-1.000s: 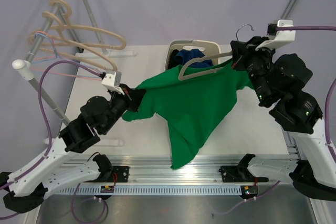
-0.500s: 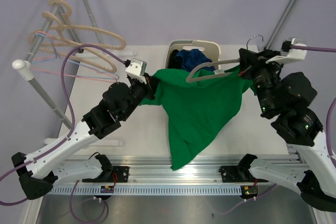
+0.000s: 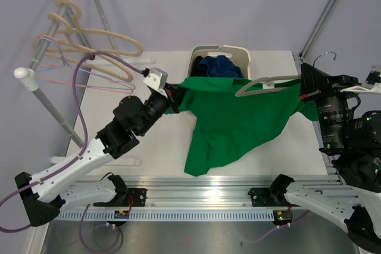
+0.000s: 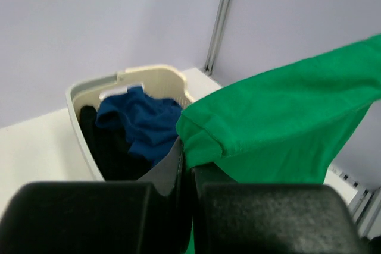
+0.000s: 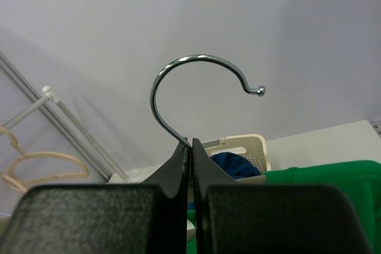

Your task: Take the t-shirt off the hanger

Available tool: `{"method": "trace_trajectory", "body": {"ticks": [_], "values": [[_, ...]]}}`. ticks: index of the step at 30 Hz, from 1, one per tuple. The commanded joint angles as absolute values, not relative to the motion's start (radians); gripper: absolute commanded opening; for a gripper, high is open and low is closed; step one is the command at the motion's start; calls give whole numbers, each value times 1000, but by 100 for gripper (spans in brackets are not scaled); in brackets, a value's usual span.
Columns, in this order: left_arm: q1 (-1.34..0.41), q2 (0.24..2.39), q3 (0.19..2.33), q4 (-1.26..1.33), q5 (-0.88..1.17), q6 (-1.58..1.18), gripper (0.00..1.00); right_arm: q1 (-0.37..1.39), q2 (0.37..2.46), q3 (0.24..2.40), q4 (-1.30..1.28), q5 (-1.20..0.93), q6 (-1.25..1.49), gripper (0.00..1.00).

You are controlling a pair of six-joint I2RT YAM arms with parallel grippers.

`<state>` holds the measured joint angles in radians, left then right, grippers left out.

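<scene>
Green t-shirt (image 3: 238, 120) is stretched in the air in front of the basket (image 3: 243, 53), one end over the hanger (image 3: 268, 83) and its lower end reaching the table (image 3: 166, 147). The top view gives us that span. The left wrist view shows us the left gripper (image 4: 186, 162) fingers pressed together on a shirt edge. Only the right wrist view shows the right gripper (image 5: 190, 156) fingers pinching the hook (image 5: 199, 57) stem. Blue and black clothing (image 4: 143, 120) lies in the basket.

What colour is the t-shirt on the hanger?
The t-shirt is bright green, clearest in the top external view.
</scene>
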<state>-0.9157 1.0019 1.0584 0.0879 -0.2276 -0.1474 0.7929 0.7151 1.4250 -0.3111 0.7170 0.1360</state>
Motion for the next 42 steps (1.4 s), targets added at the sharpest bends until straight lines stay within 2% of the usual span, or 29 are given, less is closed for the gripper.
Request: {"method": "trace_trajectory", "body": {"ticks": [1, 2, 7, 8, 10, 12, 14, 15, 18, 20, 25, 30, 33, 36, 42], "values": [[-910, 925, 870, 257, -241, -184, 0, 785, 721, 1425, -261, 730, 132, 0], [-911, 916, 777, 290, -255, -195, 0, 787, 729, 1436, -270, 706, 143, 0], [-911, 885, 615, 386, -252, -250, 5, 785, 778, 1479, -339, 554, 238, 0], [-911, 884, 597, 399, -245, -258, 13, 787, 776, 1473, -337, 502, 258, 0], [-911, 887, 557, 413, -220, -264, 21, 787, 767, 1444, -316, 453, 307, 0], [-911, 900, 554, 402, -201, -265, 34, 785, 776, 1430, -310, 413, 334, 0], [-911, 904, 558, 379, -141, -259, 58, 787, 784, 1390, -313, 400, 345, 0], [-911, 899, 575, 344, -121, -264, 76, 785, 779, 1356, -295, 400, 369, 0], [-911, 871, 621, 267, -13, -262, 84, 785, 770, 1182, -226, 385, 400, 0], [-911, 850, 681, 190, 53, -276, 86, 785, 772, 1115, -192, 382, 413, 0], [-911, 753, 770, 98, 161, -295, 99, 787, 796, 1150, -235, 348, 416, 0], [-911, 745, 974, -104, 100, -229, 99, 787, 819, 1135, -285, 370, 384, 0], [-911, 776, 1098, -225, 16, -207, 99, 785, 824, 1089, -287, 344, 350, 0], [-911, 843, 1201, -314, 23, -186, 99, 785, 822, 1059, -288, 341, 344, 0], [-911, 988, 1336, -373, 268, -202, 99, 787, 868, 1035, -259, 307, 353, 0]]}}
